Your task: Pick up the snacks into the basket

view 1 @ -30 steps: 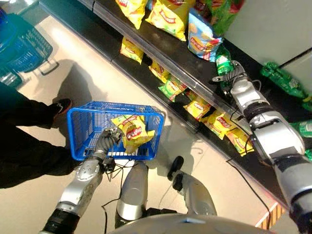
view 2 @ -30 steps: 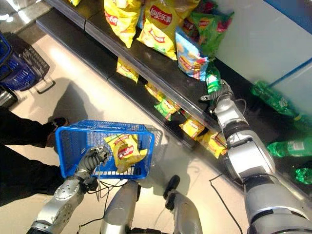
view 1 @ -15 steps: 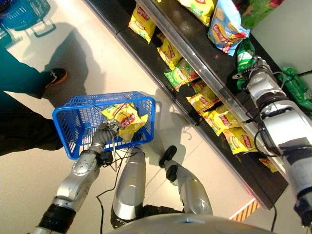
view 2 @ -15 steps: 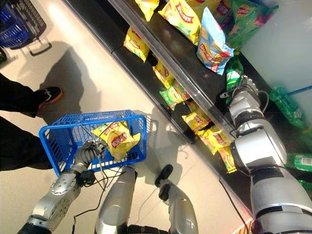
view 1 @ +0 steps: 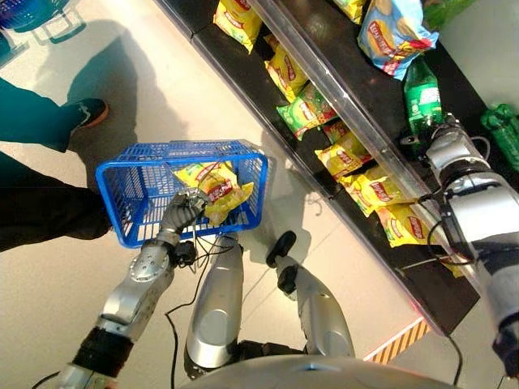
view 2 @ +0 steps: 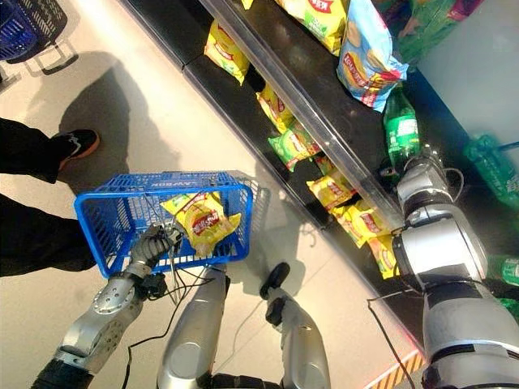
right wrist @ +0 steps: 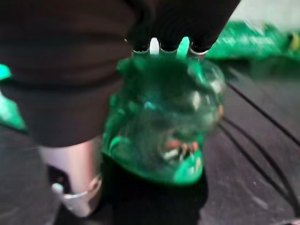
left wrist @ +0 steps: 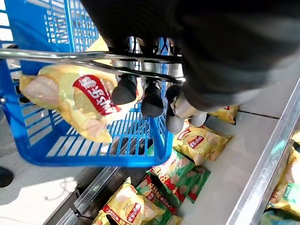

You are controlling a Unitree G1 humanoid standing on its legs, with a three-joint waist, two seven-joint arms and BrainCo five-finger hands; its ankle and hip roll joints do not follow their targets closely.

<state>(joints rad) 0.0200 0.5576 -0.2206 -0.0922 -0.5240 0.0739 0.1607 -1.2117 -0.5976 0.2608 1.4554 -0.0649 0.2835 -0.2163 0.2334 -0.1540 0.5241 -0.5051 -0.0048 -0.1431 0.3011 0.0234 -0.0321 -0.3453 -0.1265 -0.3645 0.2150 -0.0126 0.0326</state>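
Since 1 s ago the R hand (view 2: 418, 172) has slid from beside the green bottle (view 2: 401, 128) to its base on the shelf (view 1: 381, 150); fingers hidden behind it, can't tell grip. L hand (view 1: 183, 212) curled round the blue basket's (view 1: 130, 194) wire handle, yellow snack bag (view 2: 199, 219) inside.

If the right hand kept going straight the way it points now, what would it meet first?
The green plastic bottle: the right hand is already at its base on the dark shelf, fingers around it in the wrist view. Contact looks made, though blur hides the grip.
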